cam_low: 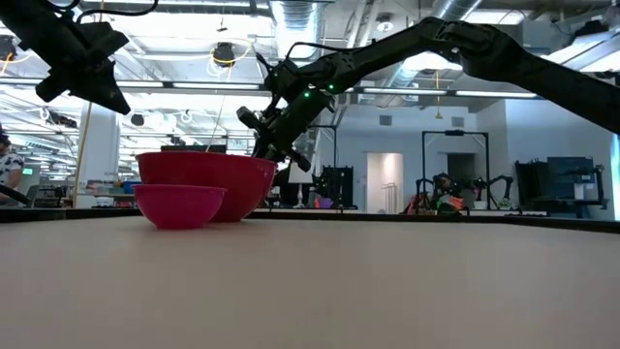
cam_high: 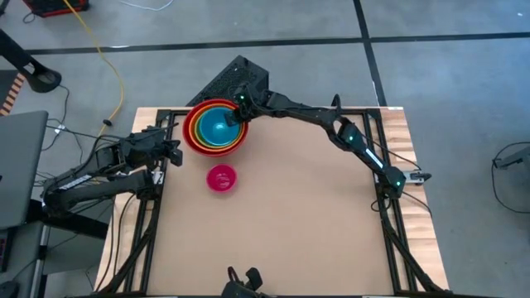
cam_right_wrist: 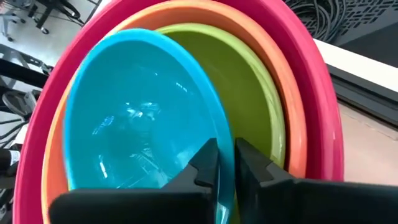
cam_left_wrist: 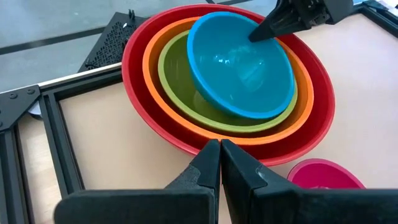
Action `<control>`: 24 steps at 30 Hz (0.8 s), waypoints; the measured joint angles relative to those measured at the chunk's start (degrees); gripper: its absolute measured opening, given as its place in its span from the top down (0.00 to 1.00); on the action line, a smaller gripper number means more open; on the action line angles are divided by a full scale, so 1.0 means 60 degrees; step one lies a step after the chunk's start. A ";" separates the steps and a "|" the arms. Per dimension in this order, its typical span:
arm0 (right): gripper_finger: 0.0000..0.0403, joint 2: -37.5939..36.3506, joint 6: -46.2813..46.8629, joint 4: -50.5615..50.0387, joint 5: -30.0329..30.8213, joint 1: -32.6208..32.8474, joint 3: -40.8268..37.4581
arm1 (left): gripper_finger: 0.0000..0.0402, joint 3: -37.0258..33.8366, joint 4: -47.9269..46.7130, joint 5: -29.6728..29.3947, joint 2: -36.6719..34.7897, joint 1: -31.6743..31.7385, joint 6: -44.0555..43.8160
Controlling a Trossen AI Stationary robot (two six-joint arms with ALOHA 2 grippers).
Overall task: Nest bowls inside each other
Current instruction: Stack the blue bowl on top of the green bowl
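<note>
Red (cam_high: 192,136), orange (cam_left_wrist: 155,74) and lime green (cam_left_wrist: 180,81) bowls stand nested at the table's far left. The blue bowl (cam_left_wrist: 239,68) sits in the green one, tilted. My right gripper (cam_right_wrist: 227,163) reaches in from the far right, shut on the blue bowl's rim. The small magenta pink bowl (cam_high: 221,178) stands upright on its base just in front of the stack. My left gripper (cam_left_wrist: 219,149) hovers shut over the table's left edge, pointing at the stack and touching nothing. My right gripper holds the blue bowl's rim (cam_right_wrist: 225,134) on its far right side, one finger (cam_right_wrist: 208,165) inside the bowl and the other (cam_right_wrist: 252,168) outside. The fingers slant down from the table's far right. The bowl is tilted and rests inside the green bowl.
A black perforated box (cam_high: 232,79) lies just beyond the stack at the far edge. Black frame rails (cam_high: 153,215) run along the table's sides. The brown tabletop (cam_high: 306,215) stretches bare to the right and toward the near edge.
</note>
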 joint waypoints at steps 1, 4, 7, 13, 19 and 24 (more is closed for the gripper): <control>0.88 0.0000 -0.0004 0.0005 0.0000 0.0007 0.0000 | 1.00 0.0000 0.0000 0.0003 0.0000 0.0000 0.0000; 0.85 0.0000 -0.0007 -0.0006 0.0000 0.0015 0.0000 | 1.00 0.0000 0.0000 0.0003 0.0000 0.0000 0.0000; 0.84 0.0000 -0.0007 0.0001 -0.0015 0.0015 0.0000 | 1.00 0.0000 0.0000 0.0006 0.0000 0.0002 0.0000; 0.83 0.0000 -0.0036 -0.0002 -0.0029 0.0018 0.0000 | 1.00 0.0000 0.0001 0.0048 0.0000 0.0003 0.0000; 0.83 0.0000 -0.0185 -0.0002 -0.0033 0.0018 0.0000 | 1.00 0.0000 0.0004 0.0210 0.0000 0.0001 -0.0001; 0.83 -0.0043 -0.0186 -0.0033 -0.0026 0.0018 0.0000 | 1.00 0.0000 0.0004 0.0222 0.0000 0.0004 0.0000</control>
